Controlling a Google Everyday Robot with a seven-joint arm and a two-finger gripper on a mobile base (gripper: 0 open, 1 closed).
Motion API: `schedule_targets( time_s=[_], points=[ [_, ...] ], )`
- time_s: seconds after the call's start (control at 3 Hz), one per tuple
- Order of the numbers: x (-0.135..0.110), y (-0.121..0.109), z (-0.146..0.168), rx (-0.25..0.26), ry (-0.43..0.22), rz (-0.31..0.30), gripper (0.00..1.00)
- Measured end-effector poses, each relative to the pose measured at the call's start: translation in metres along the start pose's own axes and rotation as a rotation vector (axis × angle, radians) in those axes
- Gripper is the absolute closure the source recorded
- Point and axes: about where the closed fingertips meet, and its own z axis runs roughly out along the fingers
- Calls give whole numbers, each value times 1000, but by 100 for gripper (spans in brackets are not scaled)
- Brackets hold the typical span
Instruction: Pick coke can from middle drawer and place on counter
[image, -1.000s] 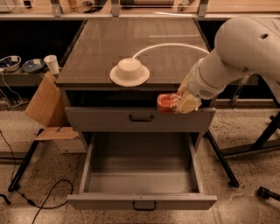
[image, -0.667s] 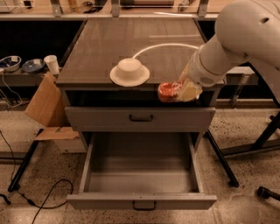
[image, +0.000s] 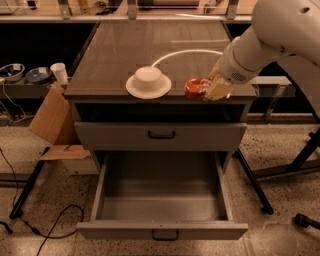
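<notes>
— Speckled stone floor, a grey cabinet, and on top a broad dark grey-brown glossy counter (image: 150, 45) crossed by a thin white curved line (image: 180, 52). Where is the small red coke can (image: 194, 88)?
— At the counter's front right edge, lying sideways, clamped in the tan two-finger gripper (image: 209, 90) that reaches in from the right. Whether it touches the top, I cannot tell.
— Nearby?
— A white upturned bowl (image: 148, 81) sits just to its left. The wide grey metal middle drawer (image: 162, 187) stands pulled out below.
</notes>
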Motion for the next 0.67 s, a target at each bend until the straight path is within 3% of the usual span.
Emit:
schedule_targets(
  time_s=[0.67],
  points=[
    [-7,-36,2,75,-68,82,100]
  ],
)
